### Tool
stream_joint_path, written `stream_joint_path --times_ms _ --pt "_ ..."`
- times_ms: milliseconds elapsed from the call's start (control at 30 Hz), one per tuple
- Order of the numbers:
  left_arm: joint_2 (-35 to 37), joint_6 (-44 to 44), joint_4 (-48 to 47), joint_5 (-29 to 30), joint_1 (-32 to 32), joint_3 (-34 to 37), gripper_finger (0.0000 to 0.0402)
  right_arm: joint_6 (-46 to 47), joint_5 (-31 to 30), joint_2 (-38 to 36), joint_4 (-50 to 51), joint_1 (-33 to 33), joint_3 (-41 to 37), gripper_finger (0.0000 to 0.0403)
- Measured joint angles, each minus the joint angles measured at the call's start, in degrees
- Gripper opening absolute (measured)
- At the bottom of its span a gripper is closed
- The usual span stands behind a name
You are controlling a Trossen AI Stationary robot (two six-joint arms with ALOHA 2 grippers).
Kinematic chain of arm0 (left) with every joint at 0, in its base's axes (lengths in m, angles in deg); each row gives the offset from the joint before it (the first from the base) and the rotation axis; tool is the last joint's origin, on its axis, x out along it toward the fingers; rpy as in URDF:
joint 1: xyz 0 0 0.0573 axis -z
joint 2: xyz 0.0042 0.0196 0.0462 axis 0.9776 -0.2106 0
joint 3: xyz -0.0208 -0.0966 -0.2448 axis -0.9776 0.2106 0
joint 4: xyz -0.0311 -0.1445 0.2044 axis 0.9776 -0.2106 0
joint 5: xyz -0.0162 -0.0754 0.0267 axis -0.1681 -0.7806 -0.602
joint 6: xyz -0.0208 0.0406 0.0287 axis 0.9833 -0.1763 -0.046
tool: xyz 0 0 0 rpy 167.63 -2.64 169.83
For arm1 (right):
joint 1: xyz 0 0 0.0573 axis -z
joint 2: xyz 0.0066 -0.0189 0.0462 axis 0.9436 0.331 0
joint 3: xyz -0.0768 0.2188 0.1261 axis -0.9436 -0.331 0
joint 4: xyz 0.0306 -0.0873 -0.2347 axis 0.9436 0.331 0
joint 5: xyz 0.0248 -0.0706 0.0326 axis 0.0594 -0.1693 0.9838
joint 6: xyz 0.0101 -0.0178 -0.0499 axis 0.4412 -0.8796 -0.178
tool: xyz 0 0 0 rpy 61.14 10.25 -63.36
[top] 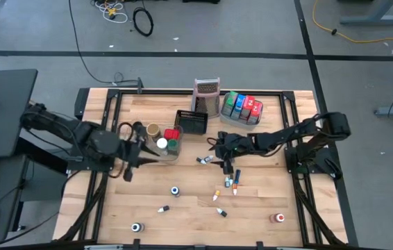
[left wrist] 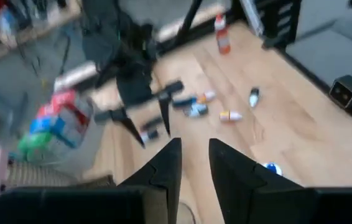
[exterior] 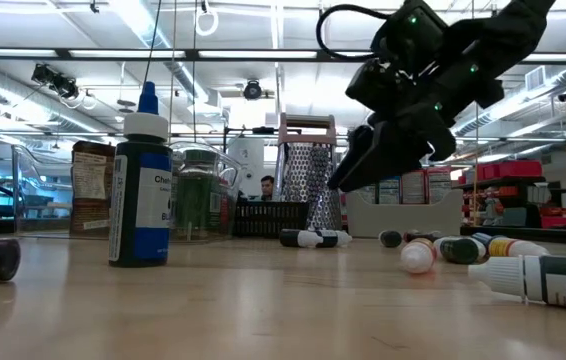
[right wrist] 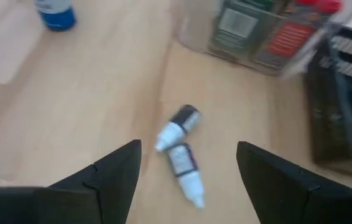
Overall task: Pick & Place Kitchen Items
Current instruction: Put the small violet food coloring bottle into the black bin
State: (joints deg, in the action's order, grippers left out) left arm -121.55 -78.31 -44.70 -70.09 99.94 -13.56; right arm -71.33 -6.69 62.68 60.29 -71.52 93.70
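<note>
Two tiny dark bottles with white caps (right wrist: 185, 118) (right wrist: 185, 168) lie on their sides, end to end, on the wooden table (top: 203, 161). My right gripper (right wrist: 188, 146) hovers open above them, one finger on either side, touching neither; the low view shows it clear of the table (exterior: 358, 165). My left gripper (left wrist: 194, 144) is raised near the table's left side (top: 141, 154), beside the clear tub. It is open by a narrow gap, with nothing between its fingers. A blue-capped bottle (exterior: 141, 190) stands upright on its base.
A clear tub (top: 167, 142) holding round jars, a black mesh basket (top: 191, 121), a silvery grater (top: 207, 96) and a grey tray (top: 241, 107) of coloured packets line the far side. More small bottles (top: 230, 182) (top: 278, 218) (top: 136, 227) are scattered toward the near edge.
</note>
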Motion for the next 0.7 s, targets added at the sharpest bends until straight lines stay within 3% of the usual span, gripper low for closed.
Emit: stream_joint_path --times_ms 300,400,533,700 --pt "15.95 -4.85 26.92 1.82 -0.05 27.75 0.0089 -0.79 3.74 3.66 -2.90 1.57 0.00 0.0275" --pt "18.23 -11.05 39.46 1.86 -0.07 34.54 0.0089 -1.02 6.39 5.16 -3.33 2.66 0.01 0.0275" --pt "18.80 -14.07 46.88 2.67 -0.11 36.64 0.0089 -0.92 7.49 7.04 -4.23 3.99 0.04 0.0270" --pt "18.68 -11.19 46.53 4.31 -0.14 36.43 0.0089 1.20 7.55 7.03 -3.88 5.42 0.04 0.0243"
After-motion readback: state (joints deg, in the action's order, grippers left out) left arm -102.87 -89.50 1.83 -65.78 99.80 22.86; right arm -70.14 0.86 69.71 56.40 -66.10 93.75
